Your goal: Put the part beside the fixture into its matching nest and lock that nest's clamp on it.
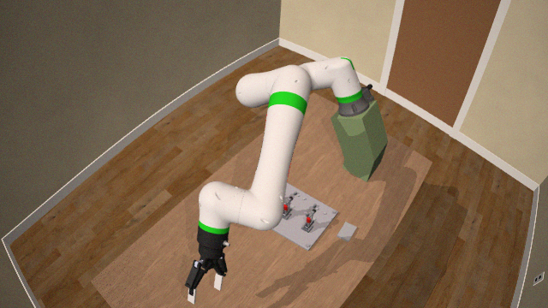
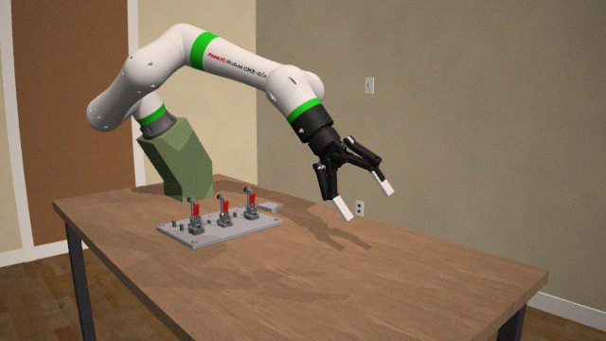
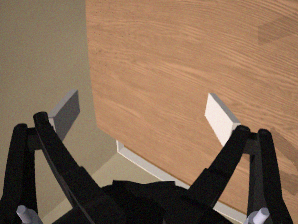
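The hand (image 2: 361,198) is hanging high above the table (image 2: 379,284), right of centre in the exterior view, its white fingertips (image 2: 342,208) spread as wide as they go and gripping nothing. In the wrist view the two pads are framing bare wood and the table's edge, with nothing between them and nothing touching them.

The step in hand looks like the approach to the part (image 1: 347,231), so the hand needs to swing round toward the fixture side first. The part is lying flat on the table as a small grey slab just beside the fixture plate (image 1: 300,237), at the plate's right edge in the top view and behind its far end in the exterior view, well apart from the hand. To do this well, I would be coming down over the slab with the fingers straddling its narrower width, wrist turned square to its sides, and keeping clear of the three clamps (image 2: 224,210), whose red handles are standing upright on the plate.

Before lifting, it is worth judging which nest suits the slab by the spacing of the far rest pads; from these views the pads are too small to compare.
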### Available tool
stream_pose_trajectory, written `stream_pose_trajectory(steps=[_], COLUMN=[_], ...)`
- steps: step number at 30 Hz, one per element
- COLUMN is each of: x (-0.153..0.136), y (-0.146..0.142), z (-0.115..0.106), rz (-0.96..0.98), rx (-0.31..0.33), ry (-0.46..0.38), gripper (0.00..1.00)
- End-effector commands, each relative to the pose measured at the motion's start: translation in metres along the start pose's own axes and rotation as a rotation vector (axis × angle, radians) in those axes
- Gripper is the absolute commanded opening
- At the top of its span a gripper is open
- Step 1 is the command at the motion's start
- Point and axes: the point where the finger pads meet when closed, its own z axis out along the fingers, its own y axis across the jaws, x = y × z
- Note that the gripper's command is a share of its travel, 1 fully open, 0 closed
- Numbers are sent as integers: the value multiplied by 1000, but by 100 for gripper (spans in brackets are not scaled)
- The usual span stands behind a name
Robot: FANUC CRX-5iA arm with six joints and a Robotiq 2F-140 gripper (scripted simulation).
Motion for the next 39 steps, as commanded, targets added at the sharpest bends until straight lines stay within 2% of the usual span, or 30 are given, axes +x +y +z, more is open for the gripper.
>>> stream_pose_trajectory(steps=[1,4,6,9,10,12,13,15,16,17,21,22,24,25,27,28,31,32,34,35,38,39], x=[-43,-43,-84,-87,-107,-108,-125,-127,-140,-145,-145,-159,-159,-169,-170,-176,-178,-182,-182,-183,-183,-182], y=[29,29,66,68,90,91,115,118,140,146,146,177,177,205,209,233,241,273,273,301,305,335], z=[-27,-27,-56,-58,-76,-77,-95,-98,-114,-120,-120,-143,-143,-165,-167,-185,-191,-215,-215,-235,-238,-260], rz=[-117,-117,-263,-265,-347,-347,-434,-434,-514,-524,-524,-617,-617,-699,-709,-783,-801,-891,-891,-976,-977,-1058], rx=[-59,-59,-129,-130,-168,-168,-208,-208,-243,-248,-248,-288,-288,-323,-328,-359,-367,-405,-405,-441,-441,-476], ry=[-31,-31,-64,-64,-83,-83,-102,-102,-120,-123,-123,-143,-143,-162,-164,-180,-184,-205,-205,-224,-224,-242], gripper=[100,100,100,100,100,100,100,100,100,100,100,100,100,100,100,100,100,100,100,100,100,100])
